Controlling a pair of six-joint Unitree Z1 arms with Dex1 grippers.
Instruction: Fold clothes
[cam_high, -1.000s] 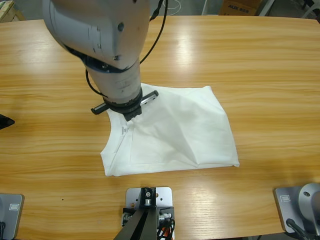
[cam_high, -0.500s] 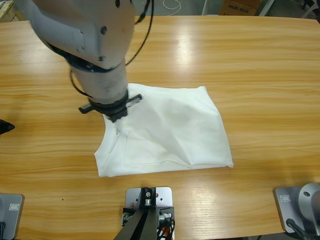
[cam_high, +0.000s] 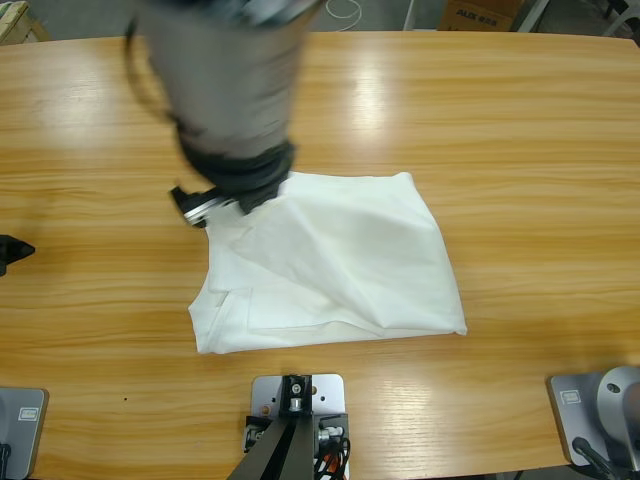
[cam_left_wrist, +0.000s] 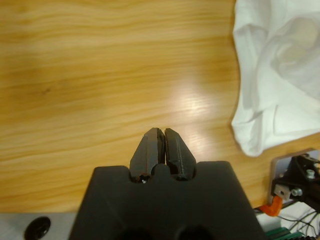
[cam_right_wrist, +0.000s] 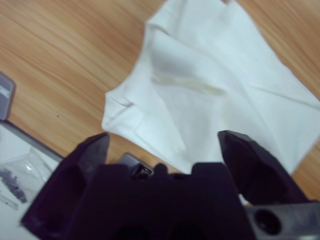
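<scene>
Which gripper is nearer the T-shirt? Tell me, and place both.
Right. The right gripper hangs open directly above the T-shirt, at its upper-left corner in the high view. The left gripper is shut over bare table, with the shirt off to its side.

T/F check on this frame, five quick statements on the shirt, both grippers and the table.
1. The white T-shirt lies folded on the wooden table. True.
2. The left gripper is shut on the shirt. False: its jaws are shut on nothing, over bare table beside the shirt.
3. The right gripper has its jaws spread wide. True.
4. The right gripper holds the shirt. False: the shirt lies below it, ungripped.
5. A second garment lies on the table. False: only one shirt shows.
</scene>
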